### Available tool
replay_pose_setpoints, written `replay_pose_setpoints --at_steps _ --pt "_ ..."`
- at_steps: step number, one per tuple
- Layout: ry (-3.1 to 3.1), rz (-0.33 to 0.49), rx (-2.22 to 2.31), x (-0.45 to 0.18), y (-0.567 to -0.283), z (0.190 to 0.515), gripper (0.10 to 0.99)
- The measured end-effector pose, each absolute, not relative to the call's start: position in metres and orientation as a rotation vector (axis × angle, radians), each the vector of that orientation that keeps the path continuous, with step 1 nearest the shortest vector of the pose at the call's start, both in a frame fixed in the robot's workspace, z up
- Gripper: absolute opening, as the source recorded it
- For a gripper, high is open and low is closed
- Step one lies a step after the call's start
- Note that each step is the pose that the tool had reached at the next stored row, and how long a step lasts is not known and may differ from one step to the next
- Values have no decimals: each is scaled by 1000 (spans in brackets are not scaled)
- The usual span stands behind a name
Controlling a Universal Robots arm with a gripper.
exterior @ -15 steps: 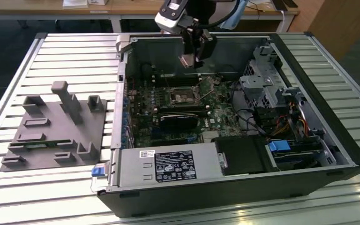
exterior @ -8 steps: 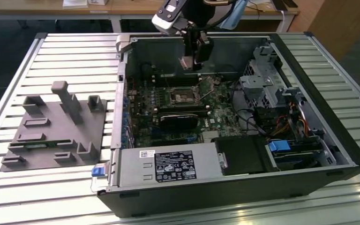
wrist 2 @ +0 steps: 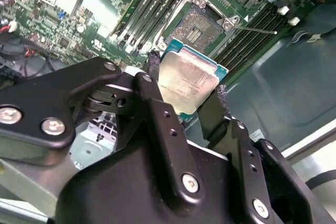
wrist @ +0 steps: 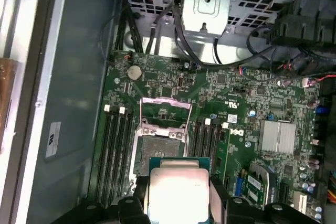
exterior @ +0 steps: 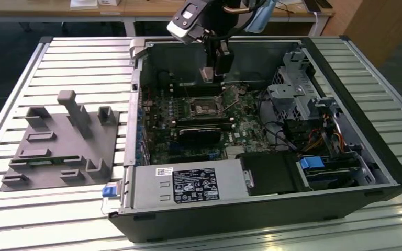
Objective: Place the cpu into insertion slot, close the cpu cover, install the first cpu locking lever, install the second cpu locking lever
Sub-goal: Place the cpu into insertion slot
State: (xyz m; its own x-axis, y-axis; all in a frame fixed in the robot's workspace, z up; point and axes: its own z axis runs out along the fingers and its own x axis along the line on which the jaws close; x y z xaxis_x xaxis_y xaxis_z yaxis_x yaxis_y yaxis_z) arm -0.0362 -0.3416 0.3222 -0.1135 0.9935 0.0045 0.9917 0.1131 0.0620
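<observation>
The cpu is being held by its edges between the clenched fingers, near the open insertion slot but not touching it, with the cpu cover flipped up. Probably best squared to the socket and lowered flat, not tilted.

Glare whitens the cpu, clamped in the pincer, in the first wrist view. Below the pincer the computer case interior lies shadowed; the slatted desk around it is unevenly bright.
</observation>
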Motion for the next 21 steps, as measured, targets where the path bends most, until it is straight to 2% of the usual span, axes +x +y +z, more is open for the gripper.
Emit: replay_pose_setpoints --at_steps 21 --pt "2260 74 2124 -38 -334 290 541"
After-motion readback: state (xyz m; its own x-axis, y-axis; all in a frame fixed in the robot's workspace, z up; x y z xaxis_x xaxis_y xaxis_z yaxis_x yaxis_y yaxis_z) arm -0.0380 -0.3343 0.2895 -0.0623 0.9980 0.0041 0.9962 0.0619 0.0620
